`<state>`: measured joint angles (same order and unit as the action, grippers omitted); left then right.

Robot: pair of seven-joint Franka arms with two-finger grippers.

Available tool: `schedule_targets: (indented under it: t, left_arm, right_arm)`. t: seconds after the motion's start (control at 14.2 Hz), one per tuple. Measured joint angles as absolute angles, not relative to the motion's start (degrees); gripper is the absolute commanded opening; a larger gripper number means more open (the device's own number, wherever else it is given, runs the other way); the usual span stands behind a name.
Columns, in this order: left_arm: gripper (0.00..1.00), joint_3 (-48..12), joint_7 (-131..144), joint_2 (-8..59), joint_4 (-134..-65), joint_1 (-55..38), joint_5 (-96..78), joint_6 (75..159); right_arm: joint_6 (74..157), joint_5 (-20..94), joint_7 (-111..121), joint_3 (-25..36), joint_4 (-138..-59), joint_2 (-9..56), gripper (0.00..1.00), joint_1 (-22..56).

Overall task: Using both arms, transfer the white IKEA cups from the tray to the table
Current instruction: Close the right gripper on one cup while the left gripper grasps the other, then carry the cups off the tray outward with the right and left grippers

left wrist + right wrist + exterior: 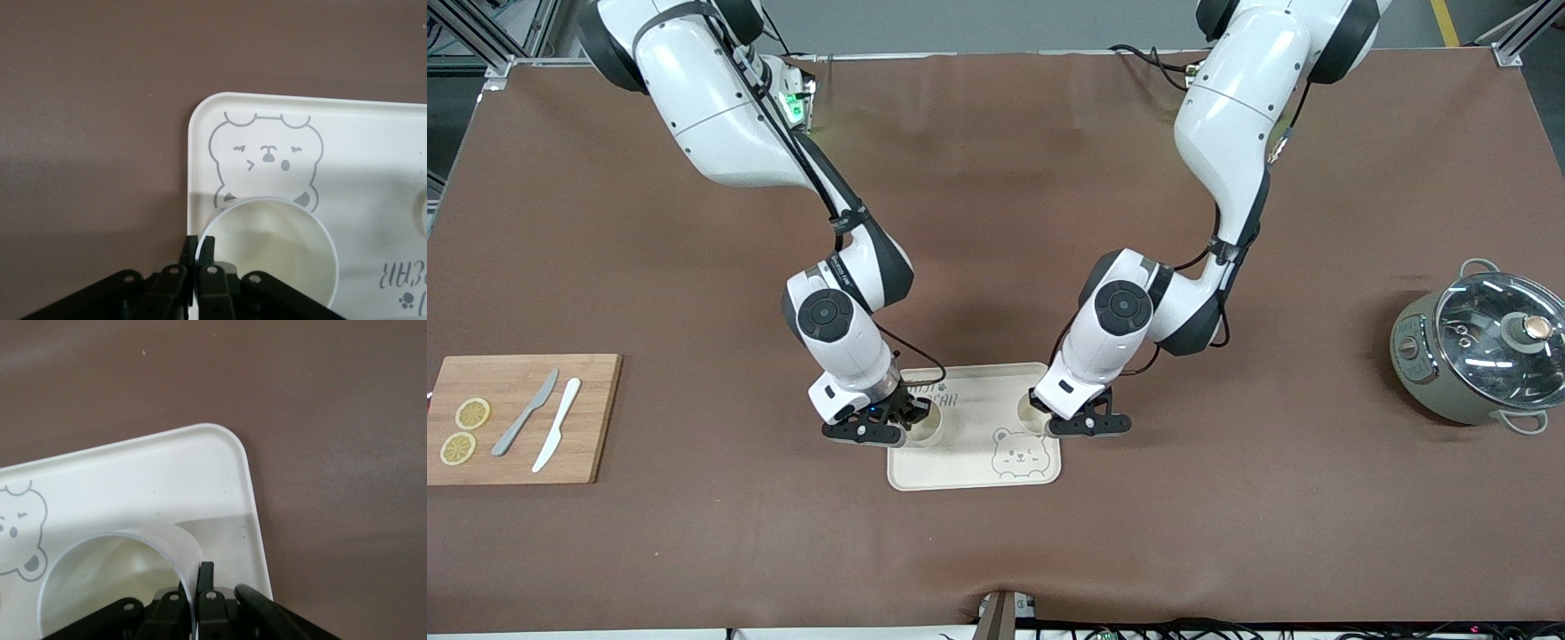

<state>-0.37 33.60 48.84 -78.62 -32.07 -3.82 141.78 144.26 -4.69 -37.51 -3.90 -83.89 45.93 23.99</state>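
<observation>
Two white cups stand upright at the two ends of the cream bear-printed tray (960, 449). My right gripper (907, 420) is shut on the rim of the cup (925, 427) at the tray's end toward the right arm. In the right wrist view the gripper (198, 579) pinches that cup's wall (167, 543) over the tray (167, 473). My left gripper (1049, 418) is shut on the rim of the other cup (1032, 411), beside the bear print. In the left wrist view the gripper (199, 248) pinches that cup (280, 247) over the tray (373, 167). I cannot tell whether the cups' bases touch the tray.
A wooden cutting board (596, 418) with two lemon slices (471, 413), a grey knife (525, 413) and a white knife (558, 436) lies at the right arm's end. A grey pot with a glass lid (1485, 351) stands at the left arm's end. Brown mat covers the table.
</observation>
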Motion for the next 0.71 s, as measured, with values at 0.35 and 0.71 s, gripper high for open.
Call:
schedule_targets:
  t: [0.35,0.71]
  left_arm:
    - [0.0,0.4,33.9,48.5,-77.2,-32.3,-3.8,140.6]
    - [0.0,3.8,28.9,45.2,-75.6,-30.6,-3.8,130.6]
  right_arm:
    - [126.5,-3.1,-30.2,-3.3,-76.6,42.2,0.0,19.6]
    - [120.4,5.6,-1.8,-2.9,-75.9,38.5,0.0,7.1]
